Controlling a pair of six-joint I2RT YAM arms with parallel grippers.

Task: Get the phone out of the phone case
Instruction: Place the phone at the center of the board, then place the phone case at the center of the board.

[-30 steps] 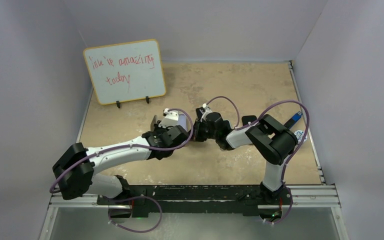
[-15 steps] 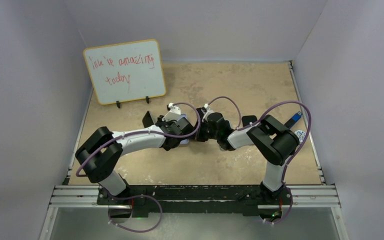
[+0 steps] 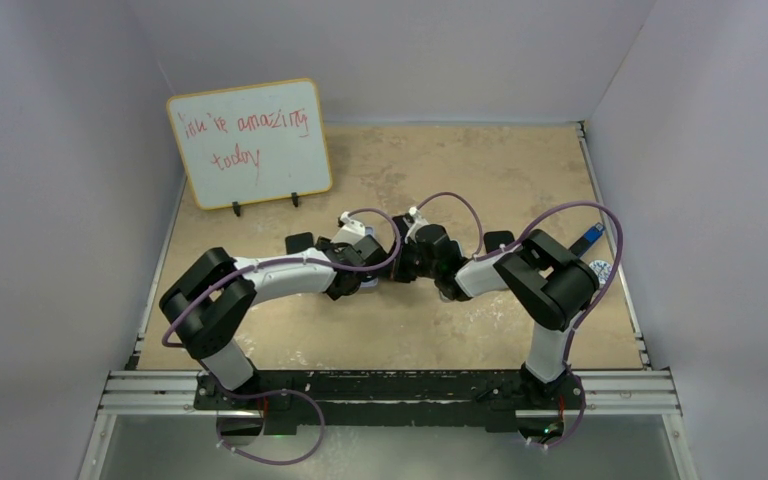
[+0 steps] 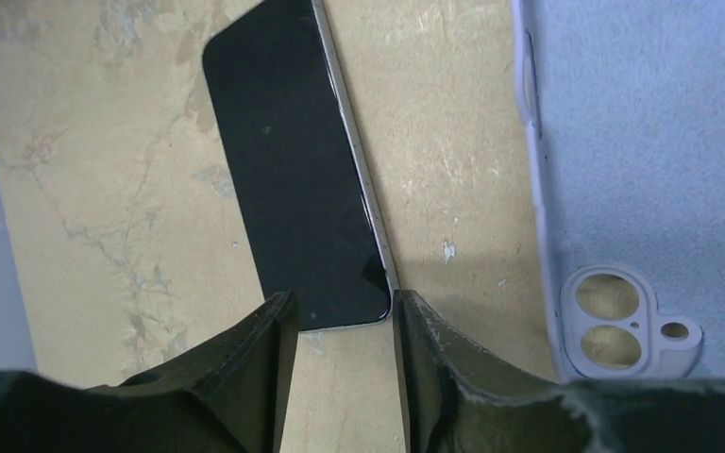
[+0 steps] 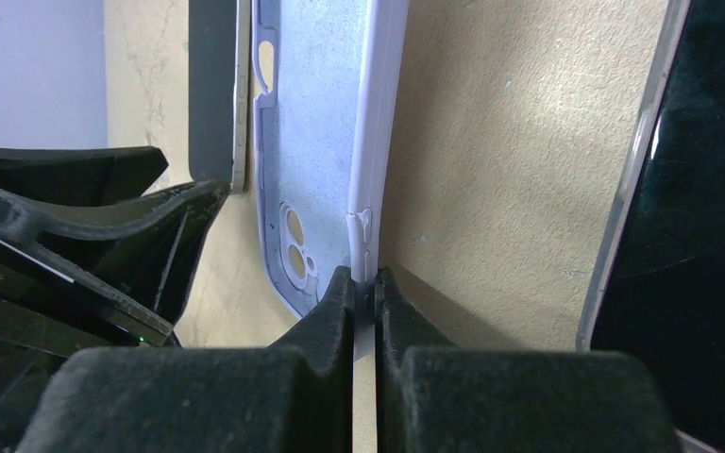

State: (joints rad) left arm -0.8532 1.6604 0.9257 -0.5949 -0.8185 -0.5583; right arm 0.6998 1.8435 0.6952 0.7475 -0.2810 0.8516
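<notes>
The black phone (image 4: 293, 170) lies screen-up on the table, out of the case, and shows in the top view (image 3: 300, 242) too. The empty pale lavender case (image 4: 623, 142), with its camera cutout, lies to the phone's right. My left gripper (image 4: 345, 307) is open, its fingertips at the phone's near end. My right gripper (image 5: 365, 278) is shut on the case's side wall (image 5: 378, 142). In the top view the left gripper (image 3: 322, 252) and right gripper (image 3: 397, 265) meet mid-table and mostly hide the case.
A second dark slab (image 5: 689, 236) lies right of the case and shows by the right arm (image 3: 498, 240). A whiteboard (image 3: 250, 140) stands at the back left. A blue item (image 3: 588, 237) lies near the right edge. Grey walls enclose the table.
My left arm has lowered the phone and set it flat on the table; its elbow has swung inward. The right arm has not moved.
</notes>
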